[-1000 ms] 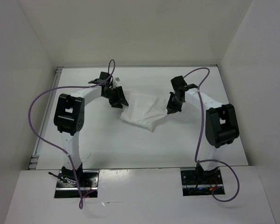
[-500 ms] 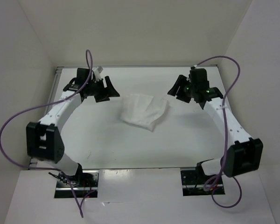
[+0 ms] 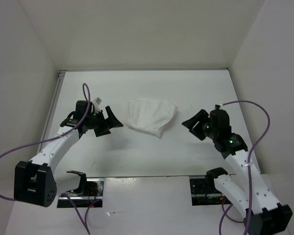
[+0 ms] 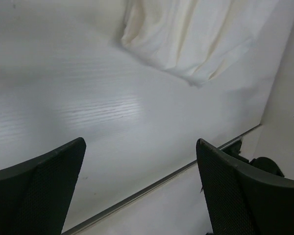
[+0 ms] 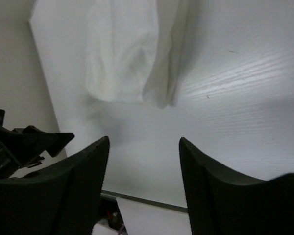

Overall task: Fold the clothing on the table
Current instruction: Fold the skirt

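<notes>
Matte white table (image 3: pixel 152 156) carrying a single item; folded white clothing (image 3: pixel 151 115) lying wrinkled near its middle, nothing touching it

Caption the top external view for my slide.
Left hand and right hand, both open, flank the white garment on the table, touching nothing.

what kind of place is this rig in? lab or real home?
Likely a lab test cell: plain white walls boxing in a white table, left arm and right arm bolted at its near edge.
</notes>
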Action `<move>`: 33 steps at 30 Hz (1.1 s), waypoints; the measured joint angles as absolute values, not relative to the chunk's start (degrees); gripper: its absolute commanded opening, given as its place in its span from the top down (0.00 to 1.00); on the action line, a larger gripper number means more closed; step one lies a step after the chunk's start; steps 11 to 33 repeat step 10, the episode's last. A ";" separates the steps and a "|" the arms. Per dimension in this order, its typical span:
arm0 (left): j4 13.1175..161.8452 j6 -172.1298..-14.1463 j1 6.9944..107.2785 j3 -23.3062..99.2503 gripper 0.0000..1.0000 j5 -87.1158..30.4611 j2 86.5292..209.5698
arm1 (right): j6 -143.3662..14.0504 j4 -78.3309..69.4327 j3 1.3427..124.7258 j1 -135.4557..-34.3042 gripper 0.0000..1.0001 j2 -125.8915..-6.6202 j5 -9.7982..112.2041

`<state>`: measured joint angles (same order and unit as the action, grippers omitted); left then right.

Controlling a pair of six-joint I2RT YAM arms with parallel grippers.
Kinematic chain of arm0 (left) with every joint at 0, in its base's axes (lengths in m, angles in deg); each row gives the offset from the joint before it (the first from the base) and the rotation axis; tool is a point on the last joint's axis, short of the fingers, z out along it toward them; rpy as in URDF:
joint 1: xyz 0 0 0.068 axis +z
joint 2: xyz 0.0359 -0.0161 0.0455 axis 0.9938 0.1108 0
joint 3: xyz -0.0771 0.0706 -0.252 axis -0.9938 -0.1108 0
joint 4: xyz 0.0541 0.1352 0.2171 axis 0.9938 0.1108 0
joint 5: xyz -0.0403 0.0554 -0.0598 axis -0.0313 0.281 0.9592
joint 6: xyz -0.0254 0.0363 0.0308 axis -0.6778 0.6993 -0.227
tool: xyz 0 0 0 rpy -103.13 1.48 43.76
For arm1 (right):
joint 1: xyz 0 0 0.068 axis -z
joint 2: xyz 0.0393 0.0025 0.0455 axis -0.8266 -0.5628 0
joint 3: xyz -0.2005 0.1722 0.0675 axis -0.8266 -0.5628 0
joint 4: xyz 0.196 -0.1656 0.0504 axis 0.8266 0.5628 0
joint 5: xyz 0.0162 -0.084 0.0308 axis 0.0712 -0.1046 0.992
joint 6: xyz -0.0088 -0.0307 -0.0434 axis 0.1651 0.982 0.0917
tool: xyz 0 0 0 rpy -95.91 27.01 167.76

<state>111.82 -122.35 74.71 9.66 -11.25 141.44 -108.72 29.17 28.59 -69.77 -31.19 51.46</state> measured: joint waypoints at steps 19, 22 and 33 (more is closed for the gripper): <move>103.32 -127.05 72.46 8.41 0.00 -10.28 136.80 | -115.25 26.92 24.96 -69.86 0.00 -9.95 50.33; 103.32 -127.05 72.46 8.41 0.00 -10.28 136.80 | -115.25 26.92 24.96 -69.86 0.00 -9.95 50.33; 103.32 -127.05 72.46 8.41 0.00 -10.28 136.80 | -115.25 26.92 24.96 -69.86 0.00 -9.95 50.33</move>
